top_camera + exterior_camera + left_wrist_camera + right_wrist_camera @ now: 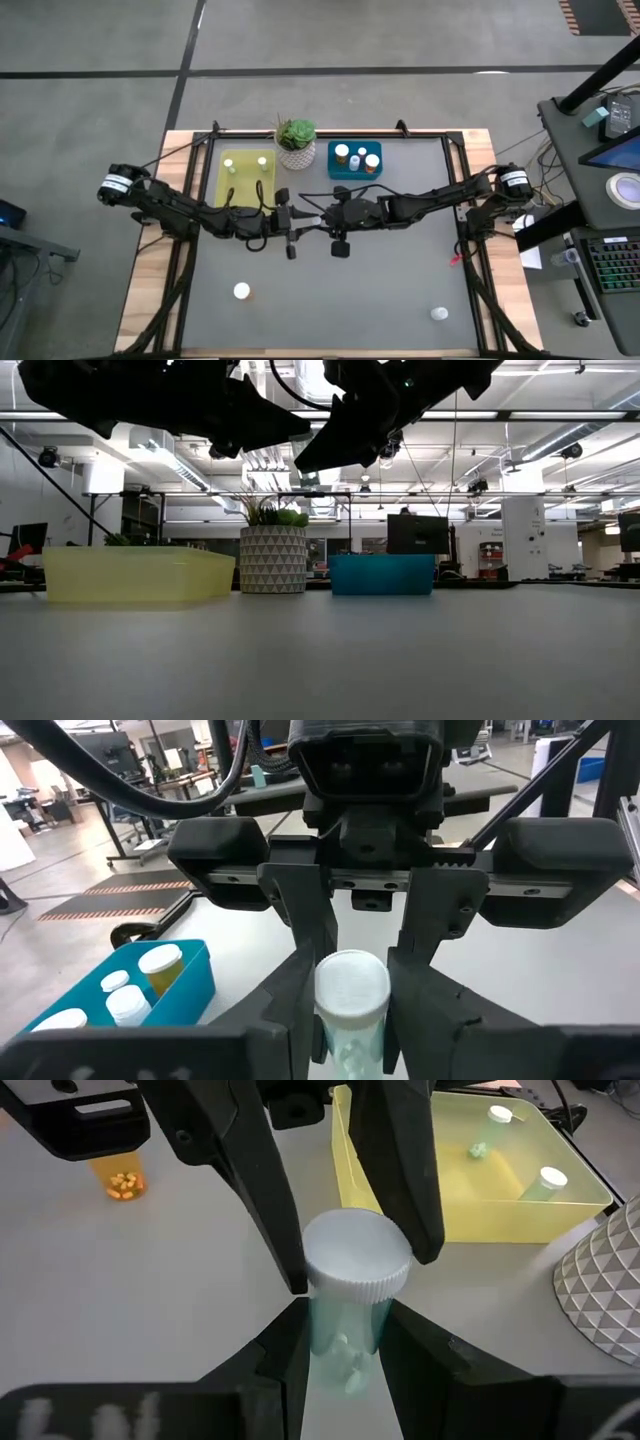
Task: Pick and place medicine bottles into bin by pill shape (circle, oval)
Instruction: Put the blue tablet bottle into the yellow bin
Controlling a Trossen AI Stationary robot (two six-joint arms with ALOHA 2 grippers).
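Note:
A medicine bottle (352, 1295) with a white ribbed cap and a clear pale-green body stands upright in the air over the table's middle. Pale pills show inside it. My left gripper (303, 217) and my right gripper (322, 215) meet there tip to tip, both shut on the bottle. In the low view both arms hang dark along the top and the bottle is hidden. Two more medicine bottles rest on the mat: one with an amber body (241, 291) near the front left and one (439, 314) at the front right. My left gripper pinches the bottle at its white cap (350, 988), one finger (255, 1200) on each side. The fingers come in level from the table's left. The bottle stands upright, cap up, clear of the table. My right gripper pinches the clear body just under the cap (345, 1335) between its two fingers (285, 1360). The fingers come from the table's right, slanting a little downward. The bottle stays upright between both grippers, lifted clear.
A yellow bin (225, 185) at the far left holds two bottles. A teal bin (336, 172) at the far right holds four. Between them stands a potted green plant (296, 143). The near half of the dark mat (340, 300) holds only the two loose bottles.

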